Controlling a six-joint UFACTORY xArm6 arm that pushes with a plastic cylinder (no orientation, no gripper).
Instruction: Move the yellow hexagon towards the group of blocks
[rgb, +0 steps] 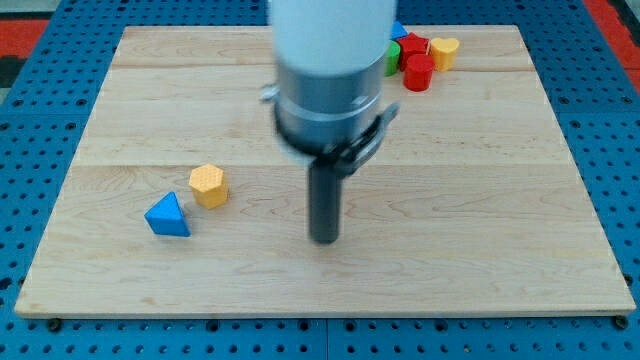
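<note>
Arm: a white and grey body comes down from the view's top centre and ends in a dark rod; it hides part of the bench behind it.
My tip (325, 240): at the rod's lower end, on the bench a little below the centre of the view.
Gripper: there is no gripper on this arm, only the rod, so nothing is released, clenched or grasped.
Yellow hexagon (209, 185): on the bench at the view's left, left of my tip and slightly higher in the view, clearly apart from it.
Blue triangle (167, 216): just beside the yellow hexagon, on its lower left; whether the two touch cannot be told.
Group: a cluster of blocks at the view's top, right of the arm's body, well apart from the yellow hexagon.
Red cylinder (419, 71): the lowest block of the group, at its front.
Red block (413, 46): just above the red cylinder; its shape is not clear.
Yellow block (444, 51): at the group's right edge, next to the red ones; rounded, perhaps heart-shaped.
Green block (392, 57): at the group's left, partly hidden by the arm.
Blue block (399, 31): only a small corner shows at the group's top, beside the arm.
Bench (500, 220): a pale wooden board lying on a blue pegboard (620, 150).
</note>
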